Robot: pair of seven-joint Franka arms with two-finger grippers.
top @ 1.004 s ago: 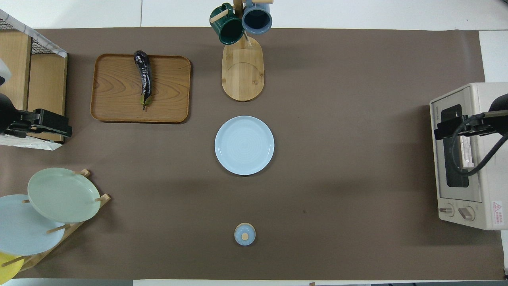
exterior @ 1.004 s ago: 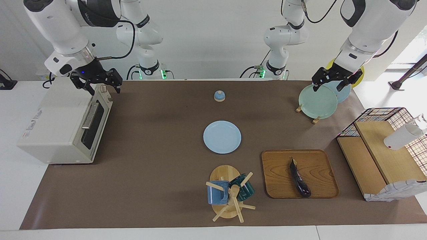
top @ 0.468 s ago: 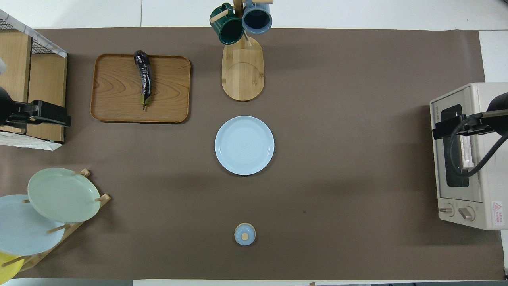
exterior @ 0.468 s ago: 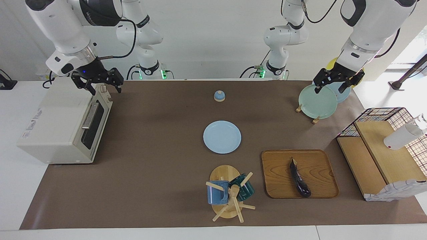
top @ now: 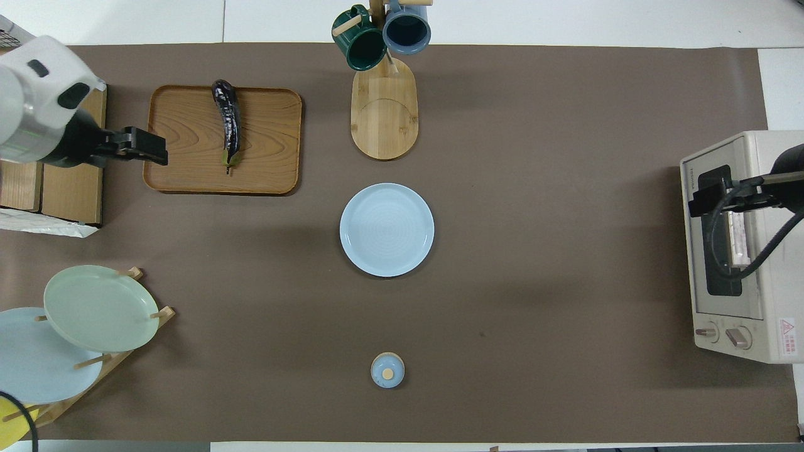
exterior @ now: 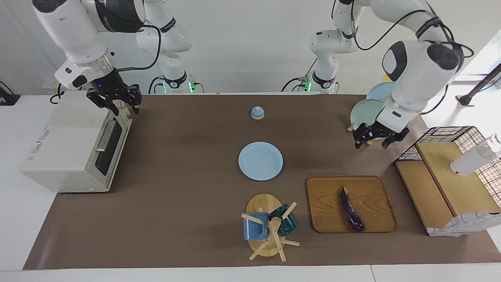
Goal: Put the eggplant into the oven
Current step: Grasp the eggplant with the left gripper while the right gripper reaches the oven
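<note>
The eggplant (exterior: 351,209) lies dark and glossy on a wooden tray (exterior: 375,188); it also shows in the overhead view (top: 228,122). The cream-white oven (exterior: 66,141) stands at the right arm's end of the table, its glass door shut (top: 722,251). My left gripper (exterior: 372,144) is open and empty, in the air over the mat between the plate rack and the tray; from above it covers the tray's edge (top: 144,145). My right gripper (exterior: 116,105) is open and empty, over the oven's door near the handle.
A light blue plate (exterior: 260,161) lies mid-table. A mug tree (exterior: 270,227) with two mugs stands beside the tray. A plate rack (exterior: 370,113) and a small blue lid (exterior: 257,112) sit nearer the robots. A wire shelf unit (exterior: 450,176) stands at the left arm's end.
My left arm has swung away from the plate rack and come down toward the wooden tray. My right gripper has turned a little over the oven and otherwise stayed in place.
</note>
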